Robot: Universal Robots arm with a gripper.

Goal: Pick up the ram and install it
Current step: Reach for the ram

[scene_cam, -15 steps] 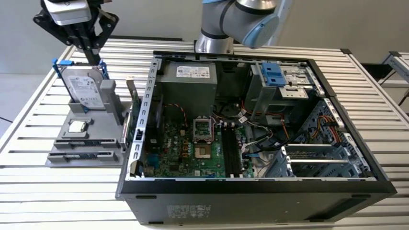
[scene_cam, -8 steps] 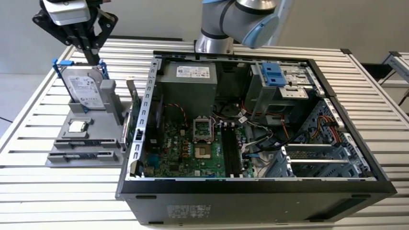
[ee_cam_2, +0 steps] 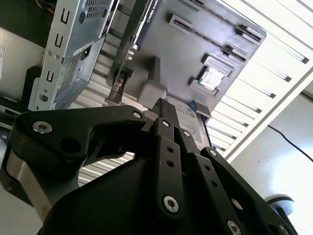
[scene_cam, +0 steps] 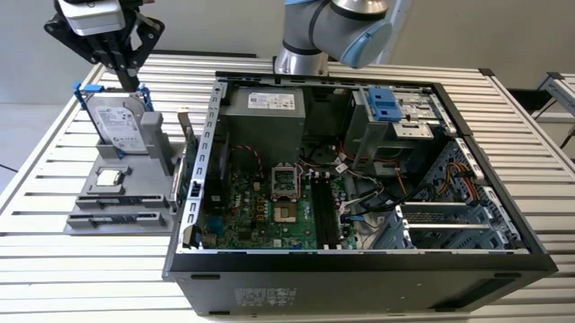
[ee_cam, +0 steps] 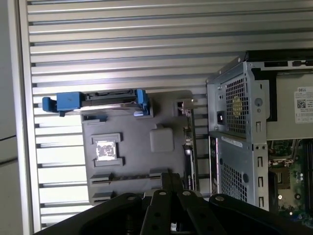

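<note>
My claw (scene_cam: 132, 82) hangs just above the tall grey post (scene_cam: 120, 124), which blocks the way down. Beside the grey holder (scene_cam: 85, 195), a card (scene_cam: 183, 161) and the case (scene_cam: 211, 128) stand close. The case is open on top.

place: robotics lab | evidence: slatted metal bench (scene_cam: 81, 269), opened computer case (scene_cam: 359, 282), grey parts fixture (scene_cam: 112, 208)

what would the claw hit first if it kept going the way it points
Likely the top of the grey post standing on the grey holder, just under the claw; depth is unclear, so it might miss.
</note>
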